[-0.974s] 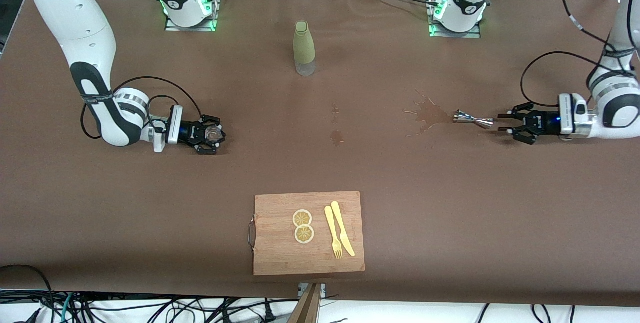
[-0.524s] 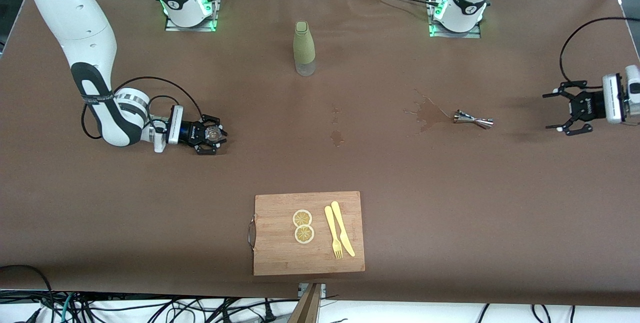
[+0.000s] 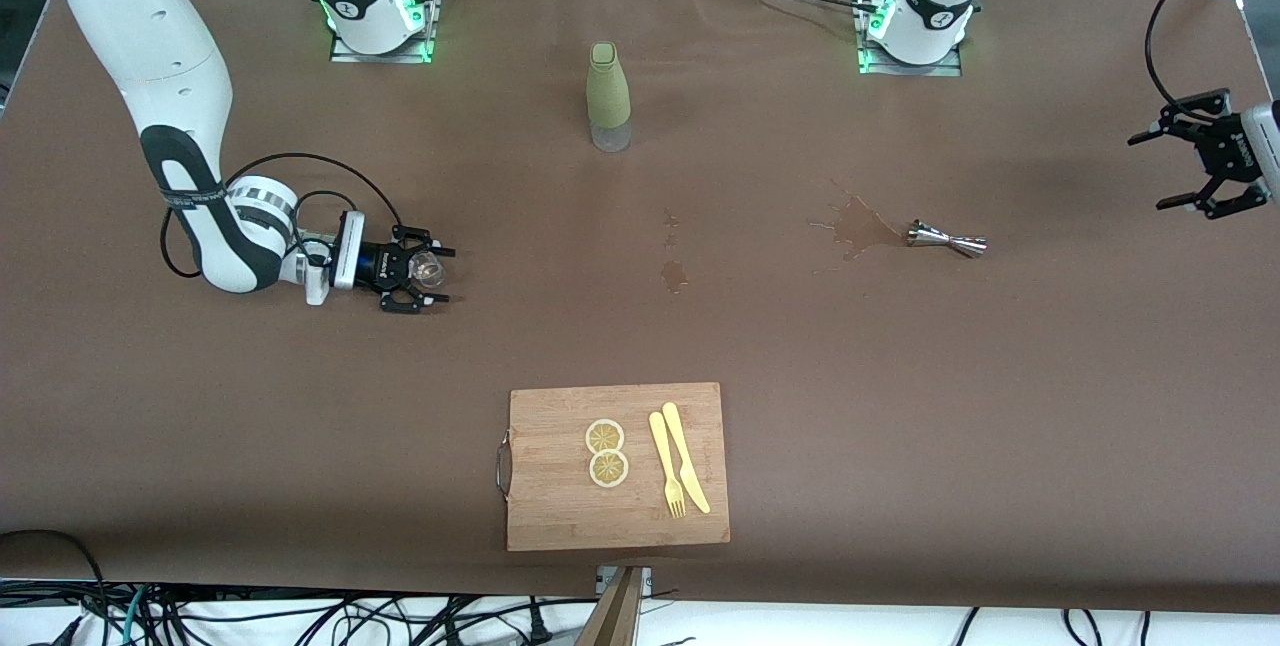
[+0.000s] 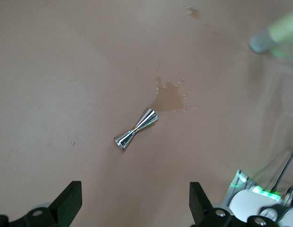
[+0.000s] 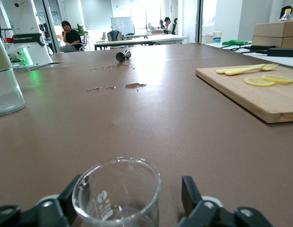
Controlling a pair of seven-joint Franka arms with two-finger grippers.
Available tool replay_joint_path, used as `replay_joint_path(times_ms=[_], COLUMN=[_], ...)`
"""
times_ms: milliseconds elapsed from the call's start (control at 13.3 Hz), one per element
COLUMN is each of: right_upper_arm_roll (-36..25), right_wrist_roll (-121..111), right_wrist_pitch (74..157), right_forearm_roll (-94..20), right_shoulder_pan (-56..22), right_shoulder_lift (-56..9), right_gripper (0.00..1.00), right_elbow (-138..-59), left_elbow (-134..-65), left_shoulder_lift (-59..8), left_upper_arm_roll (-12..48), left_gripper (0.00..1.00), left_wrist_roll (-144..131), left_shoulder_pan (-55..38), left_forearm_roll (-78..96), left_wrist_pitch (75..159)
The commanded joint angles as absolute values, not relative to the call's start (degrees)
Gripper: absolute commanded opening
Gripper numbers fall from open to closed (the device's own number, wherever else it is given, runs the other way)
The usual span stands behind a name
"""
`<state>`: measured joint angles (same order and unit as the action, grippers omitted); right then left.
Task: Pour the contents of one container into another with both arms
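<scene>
The steel jigger (image 3: 946, 241) lies on its side on the brown table, next to a brown spill (image 3: 862, 227). My left gripper (image 3: 1150, 173) hangs open and empty in the air over the left arm's end of the table, well away from the jigger. From the left wrist view the jigger (image 4: 136, 129) shows ahead of that gripper (image 4: 134, 203). The clear glass cup (image 3: 430, 269) stands upright on the table between the spread fingers of my right gripper (image 3: 445, 275). In the right wrist view the cup (image 5: 117, 196) sits in that gripper (image 5: 133, 191) with a gap at one finger (image 5: 190, 189).
An olive-green sleeved bottle (image 3: 608, 96) stands mid-table near the bases. Small wet spots (image 3: 674, 275) lie between bottle and cutting board. The wooden cutting board (image 3: 545, 516) with lemon slices (image 3: 606, 452), a yellow fork and a knife sits near the front edge.
The left gripper has drawn back from the lying jigger, risen and swung to the table's end. The right gripper's fingers have spread apart around the glass cup.
</scene>
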<state>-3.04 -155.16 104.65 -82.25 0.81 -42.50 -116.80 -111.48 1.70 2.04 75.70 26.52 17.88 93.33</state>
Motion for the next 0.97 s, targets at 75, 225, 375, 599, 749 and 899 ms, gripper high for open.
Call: replay_joint_path(times_ms=[75, 225, 375, 599, 749, 899], right_upper_arm_roll=[-3.34, -3.78, -4.83, -7.64, -9.31, -11.07], right_wrist_roll=[-157.15, -157.67, -158.29, -158.56, -158.55, -158.9], right_wrist_pitch=[103.89, 103.54, 102.49, 99.77, 98.27, 96.51], right_forearm_roll=[-83.41, -83.23, -82.88, -82.44, -80.61, -80.33], right_shoulder_pan=[1.49, 2.19, 2.37, 2.37, 2.37, 2.37], right_shoulder_lift=[-42.8, -42.63, -42.45, -42.1, -41.49, -41.13], right_gripper=[0.99, 0.99, 0.99, 0.99, 0.99, 0.99], right_elbow=[-117.6, -118.47, -118.91, -118.83, -118.83, -118.48], left_elbow=[-110.58, -108.12, -106.27, -104.6, -104.41, -104.41], left_shoulder_lift=[7.29, 7.47, 7.65, 7.74, 7.73, 7.82], left_upper_arm_roll=[8.77, 12.47, 15.54, 17.05, 17.05, 16.96], left_gripper=[1.0, 1.0, 1.0, 1.0, 1.0, 1.0], left_wrist_roll=[43.59, 29.07, 16.76, 8.0, 7.82, 8.18], left_shoulder_pan=[24.79, 24.61, 23.99, 23.91, 23.99, 24.08], left_forearm_roll=[10.31, 7.39, 5.28, 3.78, 4.57, 4.48], left_wrist_pitch=[94.48, 94.04, 94.04, 94.22, 94.39, 94.39])
